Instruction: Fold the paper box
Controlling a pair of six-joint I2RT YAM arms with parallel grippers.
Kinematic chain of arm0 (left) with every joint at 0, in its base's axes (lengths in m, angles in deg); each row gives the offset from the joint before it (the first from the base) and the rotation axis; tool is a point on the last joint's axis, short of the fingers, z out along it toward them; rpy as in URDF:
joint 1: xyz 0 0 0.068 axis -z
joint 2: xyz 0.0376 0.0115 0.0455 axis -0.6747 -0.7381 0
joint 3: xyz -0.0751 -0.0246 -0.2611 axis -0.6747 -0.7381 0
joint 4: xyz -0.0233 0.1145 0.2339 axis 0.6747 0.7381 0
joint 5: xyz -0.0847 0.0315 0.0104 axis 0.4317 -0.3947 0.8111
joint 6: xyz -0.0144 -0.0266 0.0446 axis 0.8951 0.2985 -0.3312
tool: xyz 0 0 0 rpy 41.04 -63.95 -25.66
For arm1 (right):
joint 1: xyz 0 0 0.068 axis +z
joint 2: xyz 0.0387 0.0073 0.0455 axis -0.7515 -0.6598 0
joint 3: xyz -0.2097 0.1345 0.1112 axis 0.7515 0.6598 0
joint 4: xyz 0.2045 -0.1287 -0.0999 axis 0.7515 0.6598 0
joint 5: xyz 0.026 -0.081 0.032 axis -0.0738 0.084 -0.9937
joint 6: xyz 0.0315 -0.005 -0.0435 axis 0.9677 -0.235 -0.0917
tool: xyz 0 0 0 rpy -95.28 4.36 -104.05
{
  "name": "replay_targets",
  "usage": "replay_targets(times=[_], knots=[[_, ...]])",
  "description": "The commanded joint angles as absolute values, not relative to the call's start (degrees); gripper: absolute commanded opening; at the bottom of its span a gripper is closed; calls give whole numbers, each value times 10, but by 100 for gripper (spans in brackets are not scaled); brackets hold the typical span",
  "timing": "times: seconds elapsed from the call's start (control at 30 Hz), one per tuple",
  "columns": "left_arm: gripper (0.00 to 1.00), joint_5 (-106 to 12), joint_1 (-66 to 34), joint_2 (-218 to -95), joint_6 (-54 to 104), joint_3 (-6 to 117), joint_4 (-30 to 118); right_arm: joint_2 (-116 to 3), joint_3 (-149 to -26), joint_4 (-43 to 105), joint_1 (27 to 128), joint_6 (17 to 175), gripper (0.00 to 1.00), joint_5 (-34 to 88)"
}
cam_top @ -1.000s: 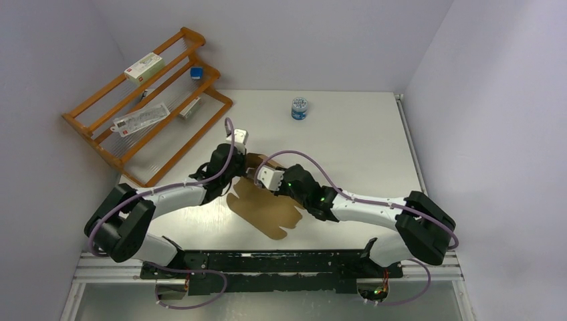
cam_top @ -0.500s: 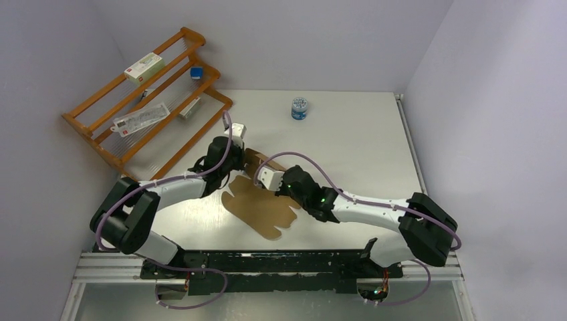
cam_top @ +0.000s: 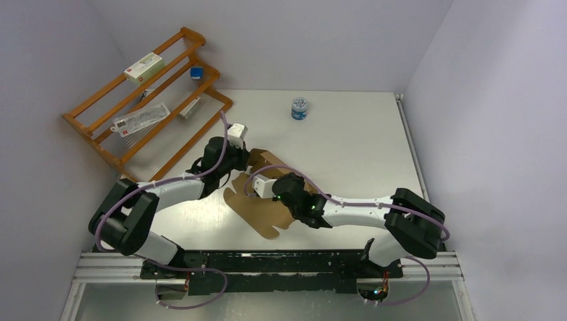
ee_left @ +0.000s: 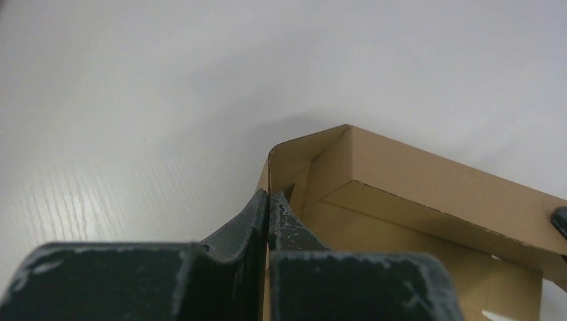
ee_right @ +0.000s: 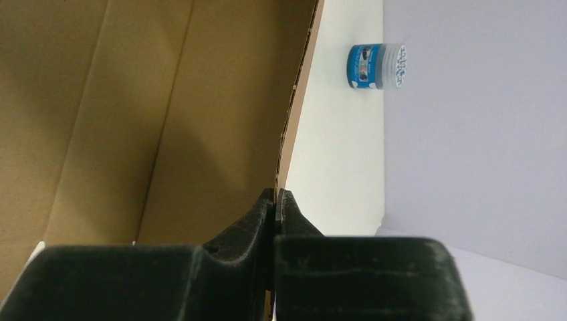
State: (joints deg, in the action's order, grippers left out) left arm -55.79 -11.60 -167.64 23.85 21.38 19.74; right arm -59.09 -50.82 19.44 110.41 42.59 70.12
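left gripper [ee_left: 269,196] and right gripper [ee_right: 276,194] pinch paper box [cam_top: 262,211], jar [cam_top: 299,108], rack [cam_top: 190,37] beyond

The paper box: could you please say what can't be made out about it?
- Top external: middle of the paper box, under the right arm.
- Left wrist: its near corner, behind the left gripper; right end cut off.
- Right wrist: its left part cut off; pinched edge behind the right gripper.
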Motion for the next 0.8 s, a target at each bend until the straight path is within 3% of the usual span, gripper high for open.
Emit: replay_targets(times=[0.0,0.2,0.47,0.77], knots=[[5,-497,-114,-1623,259,182,205,-598,-500,206,1140,400,0,726],[6,-484,-114,-1597,286,163,269,-599,-494,210,1161,401,0,745],[7,-411,-113,-1576,359,105,229,-615,-489,204,1170,407,0,748],[19,-399,-93,-1564,372,80,219,-619,-472,185,1179,388,2,766]])
